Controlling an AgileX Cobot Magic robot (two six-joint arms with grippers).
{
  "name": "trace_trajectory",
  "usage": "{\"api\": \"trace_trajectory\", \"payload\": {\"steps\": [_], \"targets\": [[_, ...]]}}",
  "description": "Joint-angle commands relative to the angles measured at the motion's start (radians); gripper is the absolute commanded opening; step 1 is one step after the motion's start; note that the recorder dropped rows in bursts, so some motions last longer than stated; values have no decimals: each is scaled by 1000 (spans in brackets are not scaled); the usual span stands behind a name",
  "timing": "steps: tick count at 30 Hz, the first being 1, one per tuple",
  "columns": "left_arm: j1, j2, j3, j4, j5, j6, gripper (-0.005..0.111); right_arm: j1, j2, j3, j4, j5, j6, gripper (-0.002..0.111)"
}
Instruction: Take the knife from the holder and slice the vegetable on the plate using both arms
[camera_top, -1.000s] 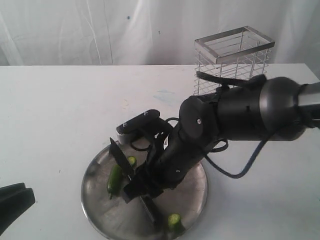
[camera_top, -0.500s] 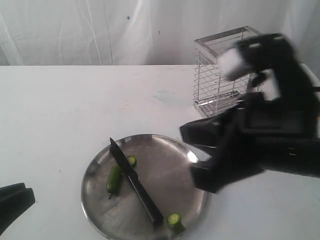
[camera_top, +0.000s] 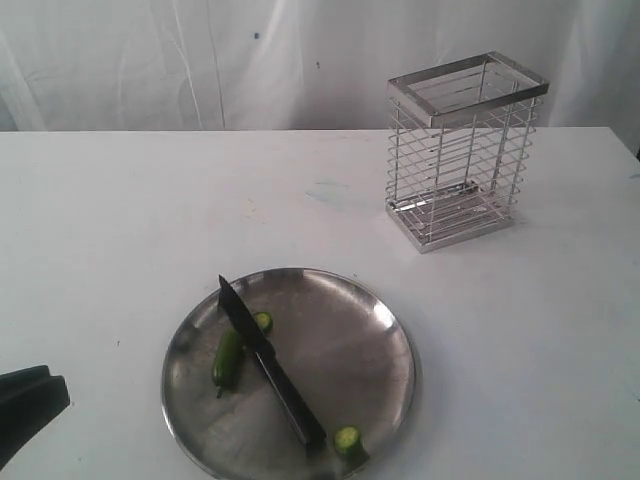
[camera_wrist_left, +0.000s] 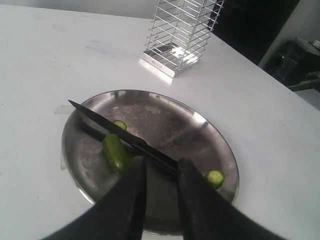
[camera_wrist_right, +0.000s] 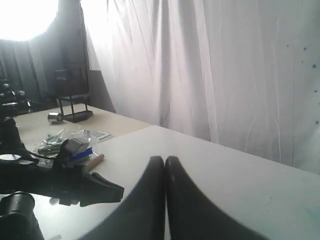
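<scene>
The black knife (camera_top: 268, 368) lies flat across the steel plate (camera_top: 345, 335), free of both grippers. A green vegetable piece (camera_top: 227, 359) lies beside the blade, a thin slice (camera_top: 263, 322) sits on the other side, and a cut end (camera_top: 349, 440) rests near the handle. The wire holder (camera_top: 462, 150) stands empty at the back right. My left gripper (camera_wrist_left: 162, 161) hovers open to the left of the plate, angled toward the knife (camera_wrist_left: 125, 137) and the vegetable (camera_wrist_left: 116, 152). My right gripper (camera_wrist_right: 164, 159) is shut on nothing, away from the plate.
The left gripper's dark tip (camera_top: 50, 395) shows at the lower left edge of the exterior view. The right arm is out of that view. White curtains hang behind the white table (camera_top: 150, 210). The right wrist view shows the left arm (camera_wrist_right: 55, 186) and clutter on a farther bench (camera_wrist_right: 75, 137).
The right arm has left the knife on the plate, swung up and away to the right out of the exterior view, and shut its jaws. The left gripper has not moved.
</scene>
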Motion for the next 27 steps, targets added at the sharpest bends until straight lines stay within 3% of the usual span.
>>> {"api": "trace_trajectory", "payload": {"steps": [1,11,19,27], "targets": [[-4,-9,4,-20,15,-5,28,2,-29,11,-15,10,3,0],[-4,-7,4,-20,7,-5,28,2,20,172,-231,-162,5,0],[-4,-7,4,-20,7,-5,28,2,20,469,-359,-376,158,0],[-4,-7,4,-20,7,-5,28,-1,20,596,-358,-434,248,0]]}}
